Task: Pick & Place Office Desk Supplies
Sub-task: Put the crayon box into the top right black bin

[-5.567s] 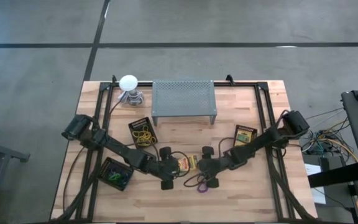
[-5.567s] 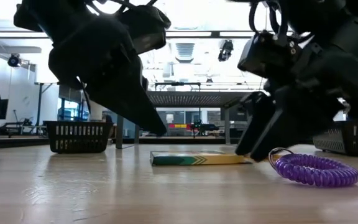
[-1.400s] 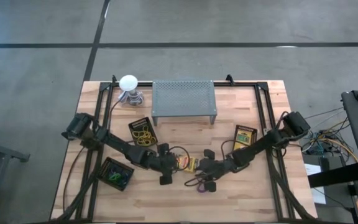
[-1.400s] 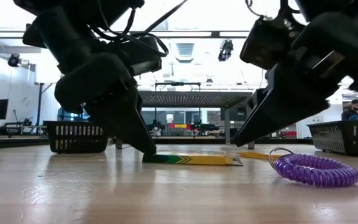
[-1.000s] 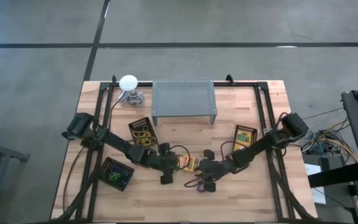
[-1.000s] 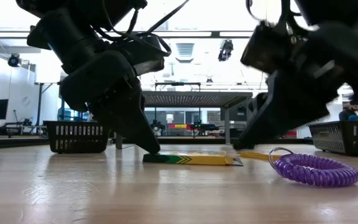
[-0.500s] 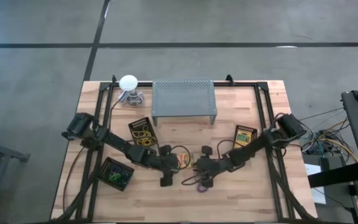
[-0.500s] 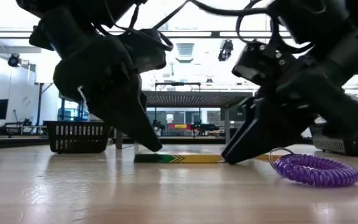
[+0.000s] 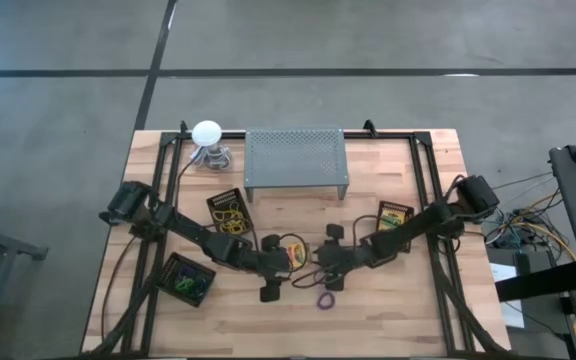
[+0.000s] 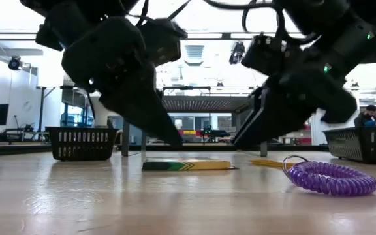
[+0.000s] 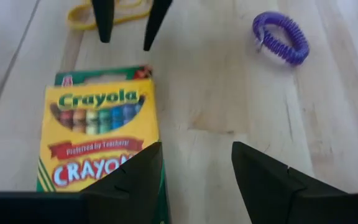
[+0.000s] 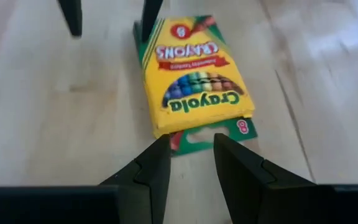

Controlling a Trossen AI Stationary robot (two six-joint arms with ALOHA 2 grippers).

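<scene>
So compared to a second back, the right gripper (image 9: pixel 325 265) had slid further toward the middle of the surface (image 9: pixel 388 310), and it had lifted slightly; the crayon box (image 10: pixel 186 165) between them barely budged.

The box lay flat near the center, a thin cardboard rectangle, glossy yellow front with green edges and a row of printed crayons. The left gripper (image 11: pixel 192 167) hung just over one short end of it with its jaws spread fairly wide and nothing between them. The right gripper hovered over the opposite end, where a green flap stuck out; its jaws were parted by a narrower gap and also held nothing. From table height you could see both sets of dark, tapered, wedge-shaped fingers clear of the box, not touching it.

A purple coiled loop (image 10: pixel 332 178), springy plastic like a phone cord, sat on the surface just beside the right gripper, apart from the box. A yellowish rubber band (image 11: pixel 109 14) lay limp by the far end of the box.

Further out: a second crayon box (image 9: pixel 393 217) lay under the right arm, and two black mesh trays, one (image 9: pixel 230 211) holding yellowish bands and one (image 9: pixel 185 279) holding green stuff. At the back stood the grey perforated metal stand (image 9: pixel 296 160) and a white ball-topped object (image 9: pixel 207 133). The surface itself was pale wood planks with visible grain.
</scene>
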